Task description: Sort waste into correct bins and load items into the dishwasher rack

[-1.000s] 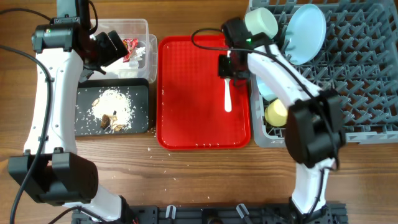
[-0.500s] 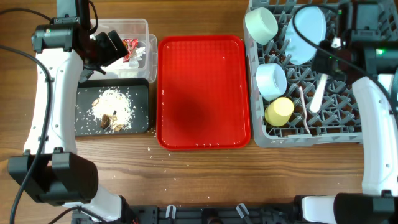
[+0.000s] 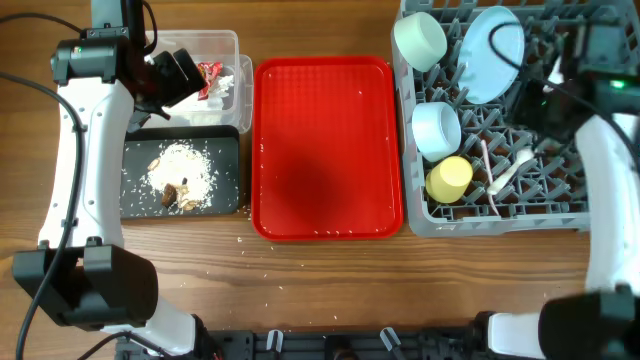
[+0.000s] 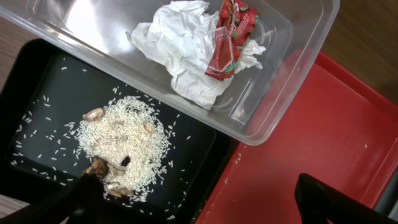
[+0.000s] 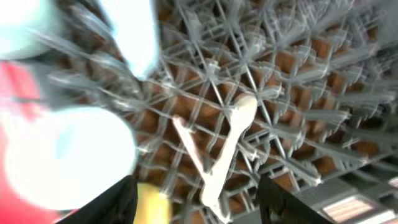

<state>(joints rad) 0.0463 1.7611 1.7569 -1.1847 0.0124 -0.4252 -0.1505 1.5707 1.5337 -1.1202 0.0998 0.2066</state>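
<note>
The white spoon lies in the grey dishwasher rack, crossing the white fork. In the right wrist view, the spoon and fork rest on the pegs. My right gripper is open and empty above them. The rack also holds the yellow cup, light blue bowl, mint-green bowl and pale blue plate. My left gripper is open and empty over the clear tub, which holds the napkin and red wrapper. The food scraps lie in the black tray.
The red serving tray lies between the bins and the rack with only crumbs on it. A few crumbs lie on the wooden table in front of the black tray. My right arm runs down the rack's right side.
My right gripper carried the spoon from the red tray to the rack and let it go. The spoon now lies on the pegs. My left arm has not moved.
</note>
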